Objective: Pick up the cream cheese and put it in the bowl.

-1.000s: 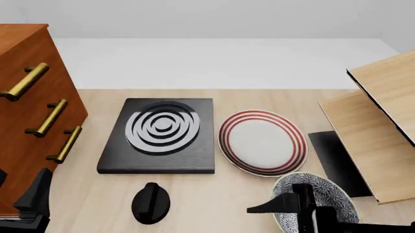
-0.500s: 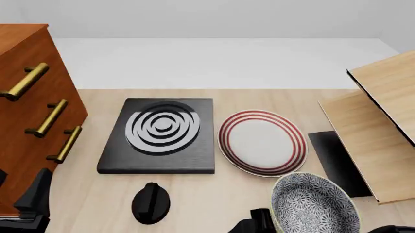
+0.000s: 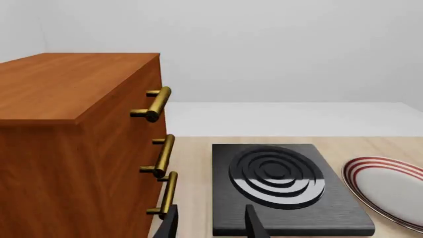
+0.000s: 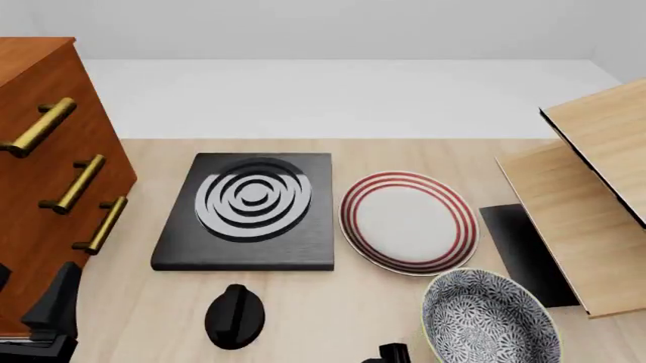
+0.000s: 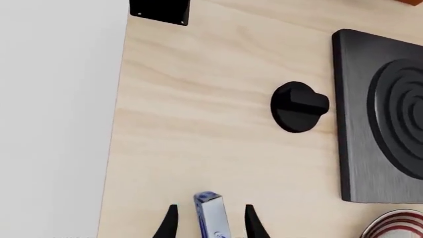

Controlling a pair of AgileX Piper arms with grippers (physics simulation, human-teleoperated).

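Wooden tabletop (image 4: pixel 333 318) holds a black square hob slab with silver concentric rings (image 4: pixel 248 212), a flat white plate with red rings (image 4: pixel 408 221) just to its right, a black round knob (image 4: pixel 235 315) in front of the slab, and a brown wooden drawer cabinet with brass handles (image 4: pixel 45 174) at far left. Speckled grey-blue deep bowl (image 4: pixel 489 319) sits front-right, just in front of the plate, nothing in it. Pale wood boards (image 4: pixel 585 204) lean at right.

Left gripper (image 3: pixel 211 223) is level beside the cabinet, pointing at the slab, fingers apart, holding nothing.

Right gripper (image 5: pixel 210 223) is spread, tips either side of the small silver-grey cream cheese box with blue end (image 5: pixel 211 215); contact looks unlikely but the frame edge cuts it off. Only the right wrist view shows the box; front view catches just a black sliver of that arm at the bottom edge, left of the bowl
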